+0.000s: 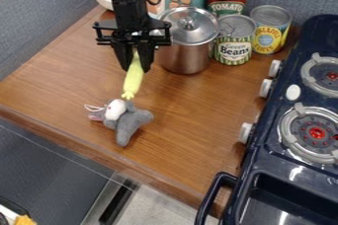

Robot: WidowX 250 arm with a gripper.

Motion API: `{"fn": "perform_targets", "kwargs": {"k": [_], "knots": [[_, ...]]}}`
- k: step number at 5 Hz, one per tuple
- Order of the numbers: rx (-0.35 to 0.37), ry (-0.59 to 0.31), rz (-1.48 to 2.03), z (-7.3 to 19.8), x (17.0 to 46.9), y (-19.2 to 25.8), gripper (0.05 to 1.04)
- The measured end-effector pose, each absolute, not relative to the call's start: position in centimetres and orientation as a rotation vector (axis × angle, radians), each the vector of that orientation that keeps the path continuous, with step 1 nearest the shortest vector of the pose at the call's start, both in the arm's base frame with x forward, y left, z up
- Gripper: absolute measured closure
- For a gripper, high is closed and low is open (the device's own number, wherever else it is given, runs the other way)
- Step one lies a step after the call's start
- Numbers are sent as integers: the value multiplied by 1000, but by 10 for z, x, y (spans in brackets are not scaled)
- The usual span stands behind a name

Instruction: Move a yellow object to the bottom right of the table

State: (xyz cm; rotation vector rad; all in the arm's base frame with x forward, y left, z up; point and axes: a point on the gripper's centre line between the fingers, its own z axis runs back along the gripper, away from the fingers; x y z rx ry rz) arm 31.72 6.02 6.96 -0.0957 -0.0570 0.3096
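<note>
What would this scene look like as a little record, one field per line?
Pincer: the robot's pincer is closed on the yellow object
Yellow object: the yellow object hangs lower end down, near a grey plush toy
Surface: wooden counter
Cookware: lidded metal pot
Food: three cans
Right side: dark blue stove

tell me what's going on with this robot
A black WidowX robot arm holds a slim yellow toy in its end effector, over the wooden tabletop. The toy hangs near a gray plush toy; I can't tell whether they touch. It is not yet at the bottom right, its goal.
</note>
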Motion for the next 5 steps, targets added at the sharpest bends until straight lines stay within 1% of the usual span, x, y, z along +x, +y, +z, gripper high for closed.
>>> {"fn": "perform_targets", "kwargs": {"k": [2,3,4,5], "knots": [[-68,-49,332,67,314,64,730],[-59,-79,281,82,306,62,730],[-9,-136,190,99,294,43,730],[-16,-160,136,104,280,38,730]]}}
